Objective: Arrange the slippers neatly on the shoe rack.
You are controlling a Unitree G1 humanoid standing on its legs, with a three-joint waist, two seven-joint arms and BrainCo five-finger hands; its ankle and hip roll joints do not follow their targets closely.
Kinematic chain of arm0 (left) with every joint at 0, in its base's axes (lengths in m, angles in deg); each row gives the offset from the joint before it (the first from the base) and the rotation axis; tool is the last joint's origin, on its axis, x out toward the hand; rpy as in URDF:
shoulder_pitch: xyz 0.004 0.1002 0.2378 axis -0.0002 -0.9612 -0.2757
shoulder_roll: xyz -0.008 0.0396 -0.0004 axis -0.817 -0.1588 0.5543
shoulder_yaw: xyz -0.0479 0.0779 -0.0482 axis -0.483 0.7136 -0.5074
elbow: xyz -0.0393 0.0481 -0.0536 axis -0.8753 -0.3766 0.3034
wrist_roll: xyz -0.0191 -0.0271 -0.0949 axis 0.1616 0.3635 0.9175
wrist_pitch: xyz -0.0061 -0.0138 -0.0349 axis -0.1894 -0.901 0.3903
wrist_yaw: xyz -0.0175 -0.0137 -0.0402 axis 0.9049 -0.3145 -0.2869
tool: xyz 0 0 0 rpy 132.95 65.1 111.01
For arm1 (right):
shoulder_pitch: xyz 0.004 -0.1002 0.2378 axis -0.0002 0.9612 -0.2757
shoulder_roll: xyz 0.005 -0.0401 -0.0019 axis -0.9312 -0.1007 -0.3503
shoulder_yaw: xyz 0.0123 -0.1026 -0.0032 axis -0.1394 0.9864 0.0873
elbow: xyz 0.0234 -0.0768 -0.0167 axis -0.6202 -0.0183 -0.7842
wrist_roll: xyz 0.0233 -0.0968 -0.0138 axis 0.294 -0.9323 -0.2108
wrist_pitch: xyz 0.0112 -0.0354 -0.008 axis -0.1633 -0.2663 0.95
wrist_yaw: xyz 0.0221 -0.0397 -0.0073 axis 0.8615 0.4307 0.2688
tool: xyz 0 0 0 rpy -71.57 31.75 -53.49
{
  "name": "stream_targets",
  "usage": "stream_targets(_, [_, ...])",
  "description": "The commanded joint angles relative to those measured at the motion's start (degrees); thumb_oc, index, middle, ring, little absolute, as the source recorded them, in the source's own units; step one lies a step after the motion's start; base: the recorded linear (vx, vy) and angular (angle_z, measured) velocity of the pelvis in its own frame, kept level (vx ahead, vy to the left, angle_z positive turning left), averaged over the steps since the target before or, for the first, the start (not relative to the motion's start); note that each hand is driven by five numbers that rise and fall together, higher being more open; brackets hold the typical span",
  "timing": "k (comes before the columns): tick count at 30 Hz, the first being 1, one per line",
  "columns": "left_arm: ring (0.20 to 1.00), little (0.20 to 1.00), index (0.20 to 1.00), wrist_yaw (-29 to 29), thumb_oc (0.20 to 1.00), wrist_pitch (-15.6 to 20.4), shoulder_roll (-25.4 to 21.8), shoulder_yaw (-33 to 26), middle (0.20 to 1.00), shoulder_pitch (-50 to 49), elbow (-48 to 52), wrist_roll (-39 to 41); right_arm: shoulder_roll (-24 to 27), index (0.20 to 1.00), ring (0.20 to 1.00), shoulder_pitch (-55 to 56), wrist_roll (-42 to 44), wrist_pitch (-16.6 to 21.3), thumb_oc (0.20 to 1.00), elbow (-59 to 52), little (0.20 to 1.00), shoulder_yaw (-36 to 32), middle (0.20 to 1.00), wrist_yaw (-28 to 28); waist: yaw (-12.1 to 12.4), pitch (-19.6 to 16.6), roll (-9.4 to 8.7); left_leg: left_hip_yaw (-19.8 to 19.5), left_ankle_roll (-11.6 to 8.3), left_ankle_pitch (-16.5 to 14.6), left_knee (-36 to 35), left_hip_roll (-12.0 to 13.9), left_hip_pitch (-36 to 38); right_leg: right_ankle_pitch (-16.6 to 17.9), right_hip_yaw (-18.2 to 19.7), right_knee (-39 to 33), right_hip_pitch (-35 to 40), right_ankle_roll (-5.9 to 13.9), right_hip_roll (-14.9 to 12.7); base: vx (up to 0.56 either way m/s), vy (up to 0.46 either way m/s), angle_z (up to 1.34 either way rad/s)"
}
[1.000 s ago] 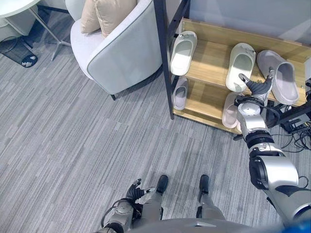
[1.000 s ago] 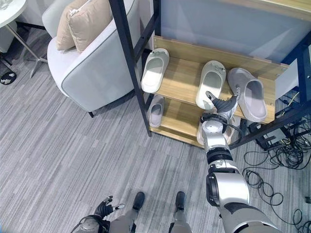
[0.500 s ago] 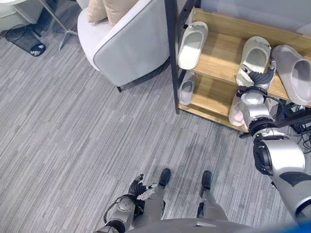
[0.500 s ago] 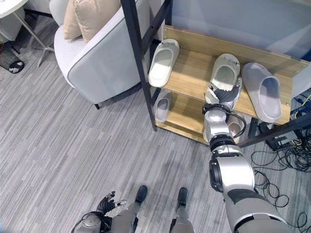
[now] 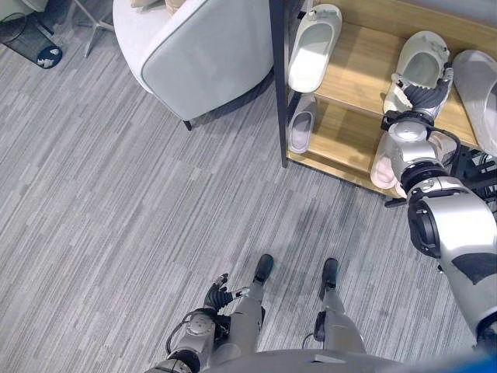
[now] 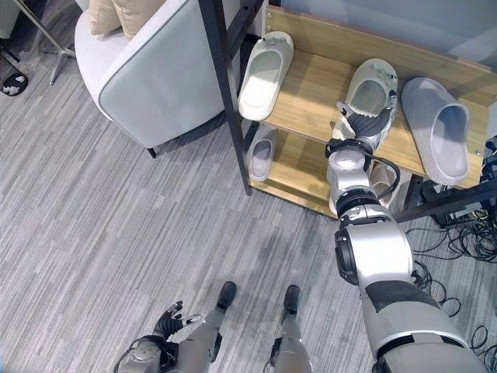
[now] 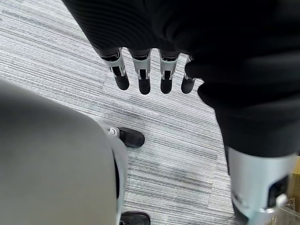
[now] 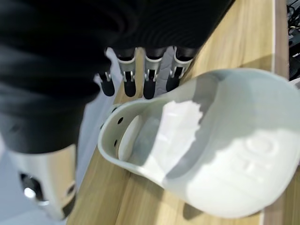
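The wooden shoe rack (image 5: 359, 68) carries three slippers on its upper shelf: a white one (image 5: 314, 48) at the left, a cream one (image 5: 420, 64) in the middle and a grey one (image 6: 439, 128) at the right. My right hand (image 5: 424, 95) lies at the cream slipper's heel, open, with straight fingers (image 8: 149, 77) reaching past the heel rim of that slipper (image 8: 220, 154). On the lower shelf lie a small grey slipper (image 5: 300, 128) and a pink slipper (image 5: 384, 167), partly behind my right arm. My left hand (image 5: 217, 296) hangs open low over the floor, its fingers (image 7: 143, 77) straight.
A grey armchair (image 5: 202, 54) with a beige cushion stands just left of the rack's black post (image 5: 279, 78). A black wire bin (image 5: 31, 48) sits at the far left. Loose cables (image 6: 458, 233) lie on the floor to the right of the rack.
The camera has shifted toward the rack. My right hand has moved from the gap between the cream and grey slippers onto the cream slipper's heel. The left hand stays low.
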Motion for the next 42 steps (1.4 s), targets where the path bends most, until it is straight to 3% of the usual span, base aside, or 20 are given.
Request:
stream_targets(1, [1.000, 1.000, 1.000, -0.7, 1.000, -0.1, 4.2, 1.8, 1.000, 0.2, -1.5, 2.0, 0.1, 1.000, 1.000, -8.2, 1.7, -0.5, 1.000, 1.2, 1.000, 0.3, 1.000, 5.8, 1.9, 4.3, -0.25, -2.3, -0.63, 3.7, -6.9, 0.9, 4.4, -5.5, -3.8, 0.4, 9.7, 5.64, -2.8, 0.01, 0.032, -0.01])
stream_targets(19, [1.000, 1.000, 1.000, -0.9, 1.000, -0.3, 4.4, 2.3, 1.000, -0.2, -2.2, 1.5, -3.3, 1.000, 1.000, -10.0, 1.5, 1.6, 1.000, 3.2, 1.000, 2.9, 1.000, 8.6, 4.2, 4.3, -0.60, -3.7, -0.66, 4.1, -6.9, 0.1, 3.8, -5.9, -5.7, 0.4, 10.1, 6.08, -3.3, 0.00, 0.002, 0.00])
stream_targets(31, [1.000, 1.000, 1.000, -1.0, 1.000, 0.7, 5.8, 2.2, 1.000, 0.9, -1.8, 3.9, -3.7, 1.000, 1.000, -8.1, -3.1, 6.8, 1.000, 0.4, 1.000, -3.4, 1.000, -9.6, 3.4, 5.3, -0.38, -3.3, -0.69, 4.1, -6.6, 0.2, 3.4, -6.0, -4.9, 0.4, 9.6, 5.98, -3.2, -0.01, 0.012, 0.05])
stream_targets(42, [1.000, 1.000, 1.000, -0.6, 1.000, 1.1, 5.8, 2.2, 1.000, 1.3, -2.4, 4.3, -1.1, 1.000, 1.000, -7.8, -2.4, 5.5, 1.000, -3.1, 1.000, -7.2, 1.000, -13.5, 3.1, 5.8, 0.00, -3.1, -0.72, 4.3, -6.8, -0.2, 1.9, -6.0, -5.0, 0.4, 8.2, 6.47, -3.7, 0.00, 0.000, 0.00])
